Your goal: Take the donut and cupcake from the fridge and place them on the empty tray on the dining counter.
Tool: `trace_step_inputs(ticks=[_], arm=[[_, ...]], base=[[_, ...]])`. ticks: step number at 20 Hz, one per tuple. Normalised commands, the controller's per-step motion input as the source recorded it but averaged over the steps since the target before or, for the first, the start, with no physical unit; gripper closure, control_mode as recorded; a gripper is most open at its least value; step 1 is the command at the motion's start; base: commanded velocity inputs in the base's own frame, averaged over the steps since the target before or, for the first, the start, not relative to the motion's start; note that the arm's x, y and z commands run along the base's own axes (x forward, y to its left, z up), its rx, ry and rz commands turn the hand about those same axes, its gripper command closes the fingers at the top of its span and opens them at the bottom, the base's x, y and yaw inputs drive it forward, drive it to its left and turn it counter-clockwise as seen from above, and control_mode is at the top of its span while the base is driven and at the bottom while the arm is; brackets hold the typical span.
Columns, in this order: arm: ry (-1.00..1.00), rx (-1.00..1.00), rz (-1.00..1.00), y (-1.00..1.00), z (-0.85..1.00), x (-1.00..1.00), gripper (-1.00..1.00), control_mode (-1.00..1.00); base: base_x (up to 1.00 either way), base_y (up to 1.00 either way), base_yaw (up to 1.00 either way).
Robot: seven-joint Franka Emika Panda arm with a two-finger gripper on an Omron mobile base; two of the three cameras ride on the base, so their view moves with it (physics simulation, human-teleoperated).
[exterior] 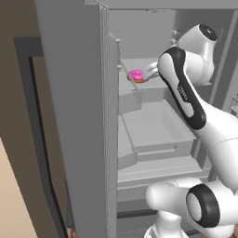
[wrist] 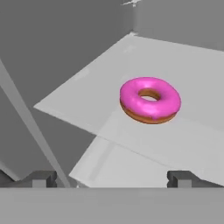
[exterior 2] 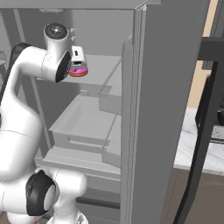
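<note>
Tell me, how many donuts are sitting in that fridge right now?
1. The pink-iced donut lies flat on the upper shelf of the open fridge, just ahead of the robot's hand. Others could be hidden behind the arm.

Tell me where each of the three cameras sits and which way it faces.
Left base view: behind the arm's left, looking into the open fridge; white arm at lower right reaching toward the donut.
Right base view: behind the arm's right, same fridge interior; arm at lower left, donut at its hand.
Hand view: on the hand, open, looking along it at the donut on a shelf.
Shared: all three show the donut.
</note>
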Motion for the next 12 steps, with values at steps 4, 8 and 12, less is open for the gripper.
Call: trace_step_inputs(ticks=[4,8,12], arm=[[0.0,-0.01,0.1,0.17,-0.31,0.47,-1.0,-1.0],[0.0,0.0,0.08,0.18,-0.08,0.5,-1.0,-1.0],[0.0,-0.02,0.04,0.18,-0.01,0.49,-1.0,-1.0]], base=[[0.0,0.0,0.0],[0.0,0.0,0.0],[0.0,0.0,0.0]])
